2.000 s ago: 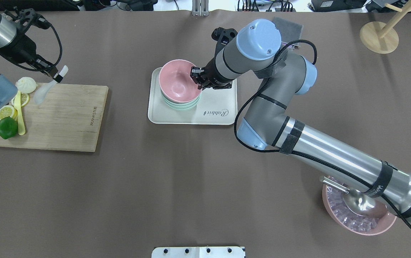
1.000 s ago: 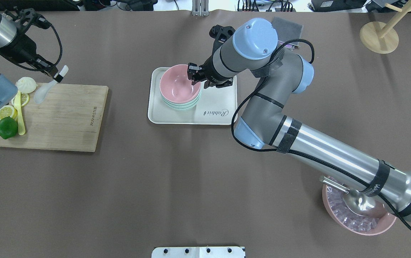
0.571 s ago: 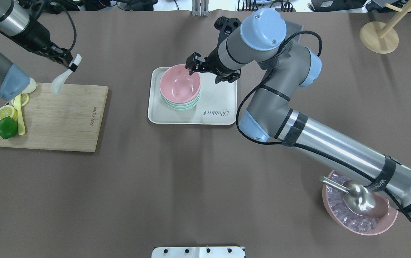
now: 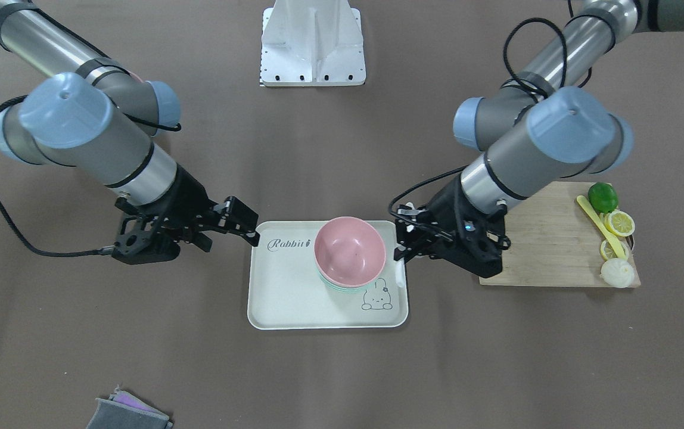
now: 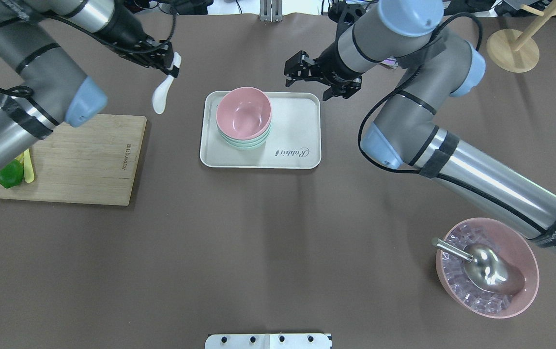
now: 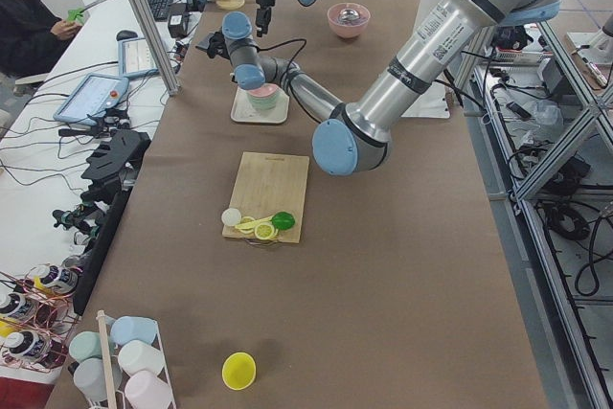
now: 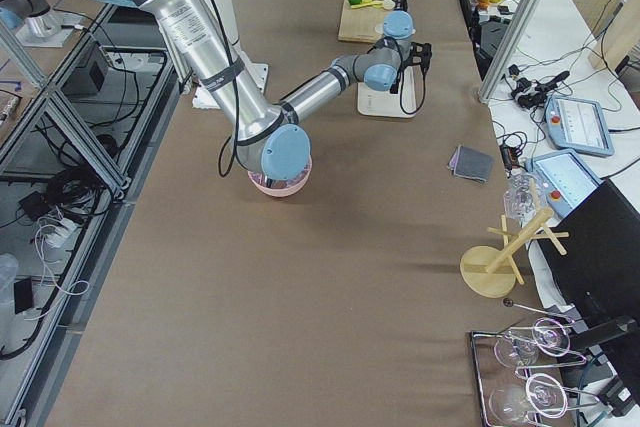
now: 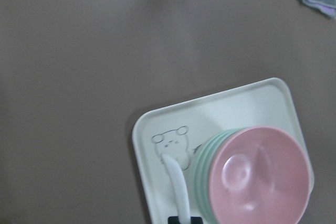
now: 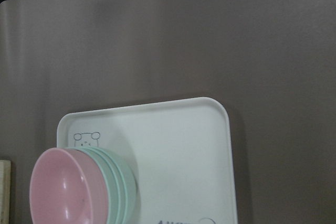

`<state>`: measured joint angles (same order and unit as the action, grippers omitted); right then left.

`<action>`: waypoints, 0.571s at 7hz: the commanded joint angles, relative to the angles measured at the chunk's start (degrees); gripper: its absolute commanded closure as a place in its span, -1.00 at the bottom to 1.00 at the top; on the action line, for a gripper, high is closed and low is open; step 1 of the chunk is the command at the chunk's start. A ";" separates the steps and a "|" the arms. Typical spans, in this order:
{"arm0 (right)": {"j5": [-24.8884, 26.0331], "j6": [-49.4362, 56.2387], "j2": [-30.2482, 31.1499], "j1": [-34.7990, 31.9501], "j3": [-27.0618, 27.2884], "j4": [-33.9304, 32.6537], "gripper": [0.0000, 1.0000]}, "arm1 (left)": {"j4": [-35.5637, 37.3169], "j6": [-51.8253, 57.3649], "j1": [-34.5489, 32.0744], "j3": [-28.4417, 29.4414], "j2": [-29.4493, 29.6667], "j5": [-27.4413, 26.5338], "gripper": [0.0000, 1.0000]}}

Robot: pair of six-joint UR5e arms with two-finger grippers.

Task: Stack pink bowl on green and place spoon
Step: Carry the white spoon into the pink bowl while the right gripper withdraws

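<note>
With the pink bowl (image 5: 243, 111) nested on the green bowls (image 5: 246, 143) and the right fingers (image 5: 295, 65) spread wide and empty, the left fingers (image 5: 165, 57) gripped the spoon (image 5: 161, 97) just left of the tray (image 5: 302, 121), probably needing to carry it right and lower it into the bowl.

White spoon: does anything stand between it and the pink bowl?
Nothing visible does. The white spoon, held in the left gripper, hangs near the tray edge; only bare tray lies between it and the pink bowl.
</note>
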<state>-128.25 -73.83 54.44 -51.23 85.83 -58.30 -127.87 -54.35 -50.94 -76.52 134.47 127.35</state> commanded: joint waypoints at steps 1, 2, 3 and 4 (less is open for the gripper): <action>-3.41 2.28 4.35 -2.47 2.06 0.12 -1.00 | -3.43 -2.69 2.51 2.07 3.25 -4.39 1.00; -3.49 2.28 4.27 -2.47 2.15 0.12 -1.00 | -3.61 -2.69 3.99 2.25 3.17 -6.66 1.00; -3.41 2.28 4.36 -2.56 2.15 0.03 -1.00 | -3.87 -2.69 4.70 2.25 3.00 -7.90 0.74; -3.32 2.28 4.88 -2.56 2.15 0.12 -1.00 | -3.87 -3.21 4.71 2.08 3.17 -7.91 -0.88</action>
<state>-131.62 -71.57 58.87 -53.73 87.94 -58.23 -131.62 -57.15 -46.60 -74.36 137.52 120.07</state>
